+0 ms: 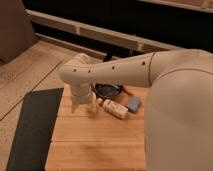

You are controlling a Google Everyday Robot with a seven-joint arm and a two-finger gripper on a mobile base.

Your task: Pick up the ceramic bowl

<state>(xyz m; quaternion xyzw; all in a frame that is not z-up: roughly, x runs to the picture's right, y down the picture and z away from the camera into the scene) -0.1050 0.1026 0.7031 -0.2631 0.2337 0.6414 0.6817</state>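
My hand (83,106) hangs low over the worktop (95,145), partly open. The ceramic bowl (108,91) sits near, to its right and slightly farther back

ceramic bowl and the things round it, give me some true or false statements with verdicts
1. The ceramic bowl rests on the wooden table, partly hidden by the arm. True.
2. The gripper holds the bowl up in the air. False: the gripper hangs low over the table beside the bowl, toward the picture's left.
3. A white bottle-like item lies in front of the bowl. True.
4. The dark mat lies on top of the table. False: it lies beside the table, at the picture's left.
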